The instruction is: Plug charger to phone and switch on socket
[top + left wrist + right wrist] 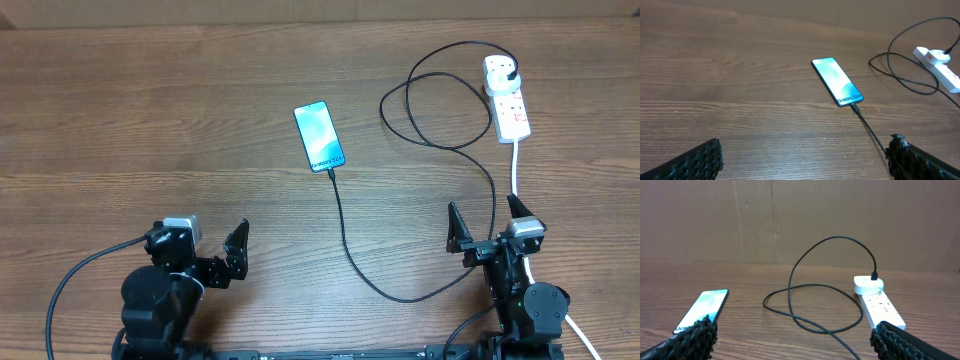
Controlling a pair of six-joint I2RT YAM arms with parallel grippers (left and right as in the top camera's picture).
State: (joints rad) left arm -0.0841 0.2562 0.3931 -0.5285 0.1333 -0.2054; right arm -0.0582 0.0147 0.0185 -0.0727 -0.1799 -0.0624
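The slim teal-screened phone (319, 137) lay central on the wooden surface (150, 120), screen up. Its long axis ran away from me, port end nearest, with the thin black charger (345, 235) apparently seated there. My left end effector (200, 238) and right end effector (484, 218) stood wide open, empty. On the white strip socket (508, 100), I judged the switch wanted a square press.

A brown wood-grain bench (150, 120) spreads ahead of the right hand (793, 328) and out to both its sides. Straight ahead of that hand, along the bench's far edge, stands a plain brown wall (705, 220) that looks like cardboard. A vertical seam (772, 215) runs down it, slightly to the hand's left. The light is soft and even.
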